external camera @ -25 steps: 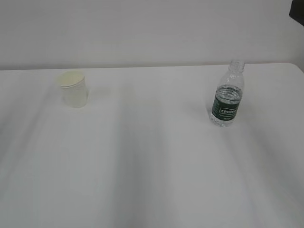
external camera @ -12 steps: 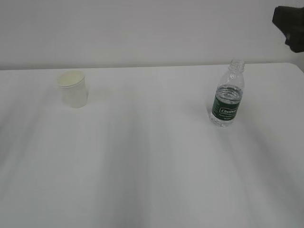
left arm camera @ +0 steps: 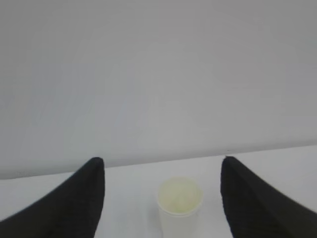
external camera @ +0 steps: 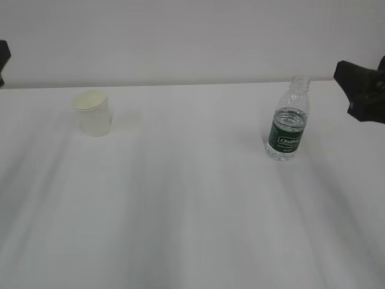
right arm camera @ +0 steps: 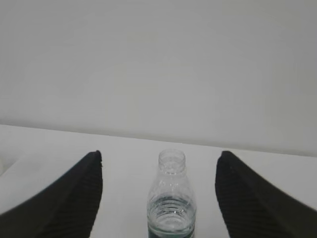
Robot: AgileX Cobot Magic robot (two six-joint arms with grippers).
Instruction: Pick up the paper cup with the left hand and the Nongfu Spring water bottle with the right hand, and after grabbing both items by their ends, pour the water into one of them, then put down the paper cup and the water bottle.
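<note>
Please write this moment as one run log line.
phase: approach | left gripper: open, facing cup | right gripper: open, facing bottle | nothing held

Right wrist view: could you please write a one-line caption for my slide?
Open right gripper lined up with the uncapped water bottle, which stands on the white table between the spread fingers, not yet grasped.

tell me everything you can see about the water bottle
The Nongfu Spring water bottle is a small clear ribbed plastic bottle with a dark green label band bearing white lettering. Its neck is open, with no cap. It stands upright on the white table, right of centre, with clear water inside reaching above the label. Nothing touches it; the right gripper is open, lined up with it but apart.
</note>
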